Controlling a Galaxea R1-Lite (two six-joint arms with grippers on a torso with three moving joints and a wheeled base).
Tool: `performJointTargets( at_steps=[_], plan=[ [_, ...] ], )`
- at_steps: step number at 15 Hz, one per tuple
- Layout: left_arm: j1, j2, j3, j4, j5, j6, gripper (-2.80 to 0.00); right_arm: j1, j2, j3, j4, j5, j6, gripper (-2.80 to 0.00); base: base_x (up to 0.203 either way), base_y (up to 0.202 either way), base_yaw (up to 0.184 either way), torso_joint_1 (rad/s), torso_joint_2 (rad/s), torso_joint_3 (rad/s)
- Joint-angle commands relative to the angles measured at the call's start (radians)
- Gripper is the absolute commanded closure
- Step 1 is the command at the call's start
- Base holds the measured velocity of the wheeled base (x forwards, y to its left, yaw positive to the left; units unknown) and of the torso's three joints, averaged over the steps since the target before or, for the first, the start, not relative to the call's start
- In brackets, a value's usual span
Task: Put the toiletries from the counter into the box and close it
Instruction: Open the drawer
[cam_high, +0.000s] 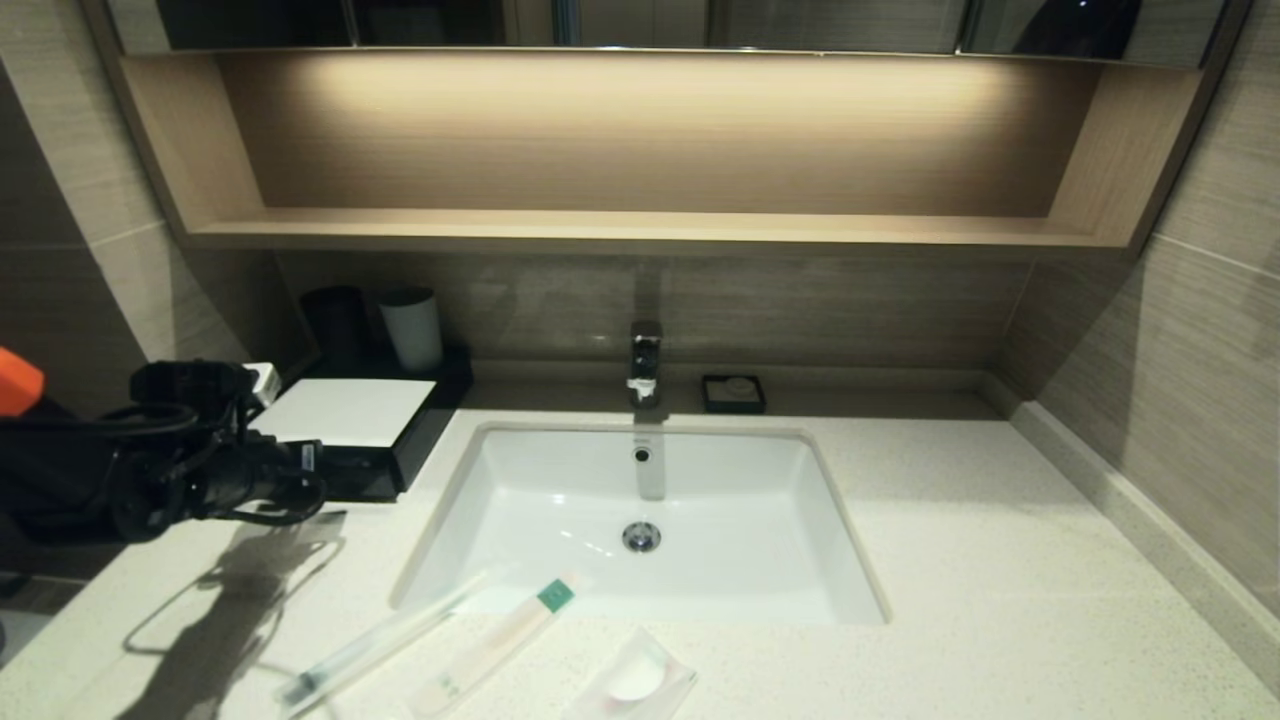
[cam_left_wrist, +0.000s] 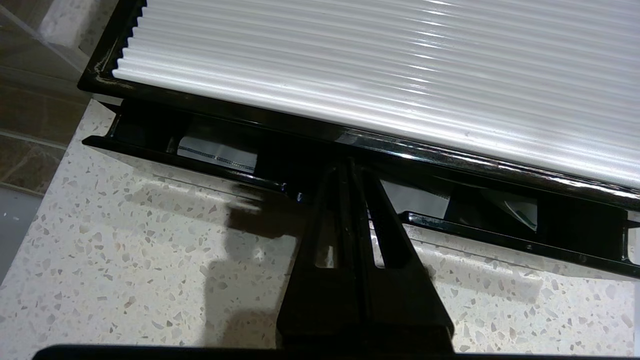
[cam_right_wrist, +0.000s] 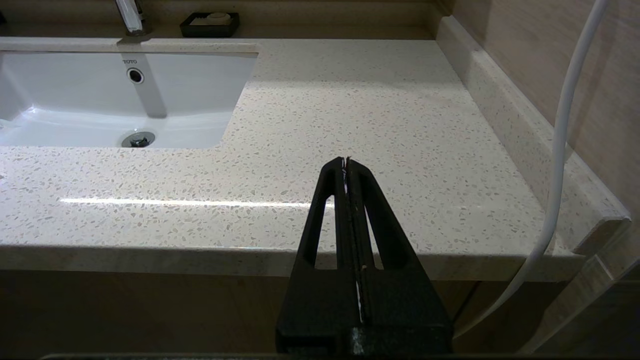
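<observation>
1. The counter (cam_right_wrist: 380, 110) under me is speckled stone, polished enough to carry a streak of light.
2. The box (cam_left_wrist: 350, 140) has a glossy black plastic-looking frame; its white top (cam_left_wrist: 380, 65) is ribbed and shiny.
3. My left gripper (cam_left_wrist: 348, 165) and right gripper (cam_right_wrist: 346, 162) are matt black plastic.
4. The sink basin (cam_high: 640, 520) is smooth, glossy white ceramic.
5. The tap (cam_high: 645, 360) is bright, mirror-like metal.
6. The shelf (cam_high: 640, 228) looks like pale, matt wood grain.
7. The toiletries' wrappers (cam_high: 480, 640) are thin, clear, glossy film.

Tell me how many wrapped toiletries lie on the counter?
3, all before the sink: clear sleeve leftmost, green-ended packet beside it, square sachet rightmost. Others may sit hidden inside the box.
</observation>
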Motion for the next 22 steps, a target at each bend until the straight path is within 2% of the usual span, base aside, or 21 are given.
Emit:
performJointTargets(
  at_steps=[1,6,22],
  plan=[
    [-0.007,0.001,-0.005,-0.009,0.000,0.001,0.00,0.000,0.000,0.002,0.000,0.000,0.000,0.00,0.000,0.000,0.000,0.000,0.00,0.000],
    [-0.035,0.003,-0.010,-0.007,0.003,0.002,0.00,0.000,0.000,0.002,0.000,0.000,0.000,0.00,0.000,0.000,0.000,0.000,0.00,0.000],
    [-0.020,0.055,-0.043,-0.005,0.009,0.002,0.00,0.000,0.000,0.002,0.000,0.000,0.000,0.00,0.000,0.000,0.000,0.000,0.00,0.000]
  ],
)
